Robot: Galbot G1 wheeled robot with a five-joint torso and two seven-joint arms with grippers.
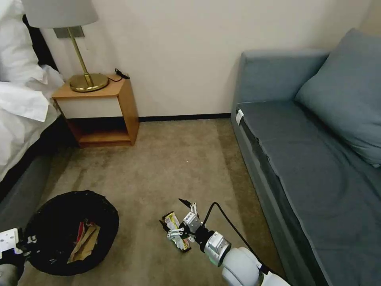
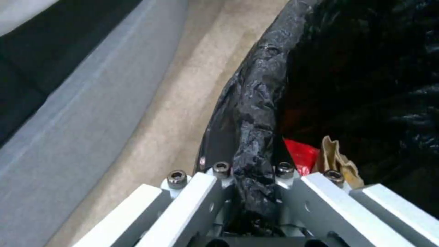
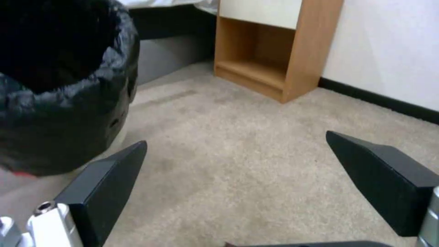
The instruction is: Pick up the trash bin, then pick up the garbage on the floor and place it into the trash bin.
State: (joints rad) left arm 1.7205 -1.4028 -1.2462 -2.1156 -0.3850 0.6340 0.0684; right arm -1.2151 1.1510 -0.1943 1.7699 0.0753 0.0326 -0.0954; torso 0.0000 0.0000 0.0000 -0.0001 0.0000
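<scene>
Black trash bin [image 1: 59, 222] rim clamped by left end effector [image 2: 253, 178]; right end effector [image 3: 238, 178] open, partly hiding wrapper [image 1: 171, 221].

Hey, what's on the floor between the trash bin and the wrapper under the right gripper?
Nothing: in the head view, only bare carpet lies between the trash bin and the wrapper beneath the right gripper.

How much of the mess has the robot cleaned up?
So far: the left claw grips the trash bin rim; a red packet and a brown paper bag lie inside. In hand: the open right claw hovers over a wrapper on the floor, not yet binned.
</scene>
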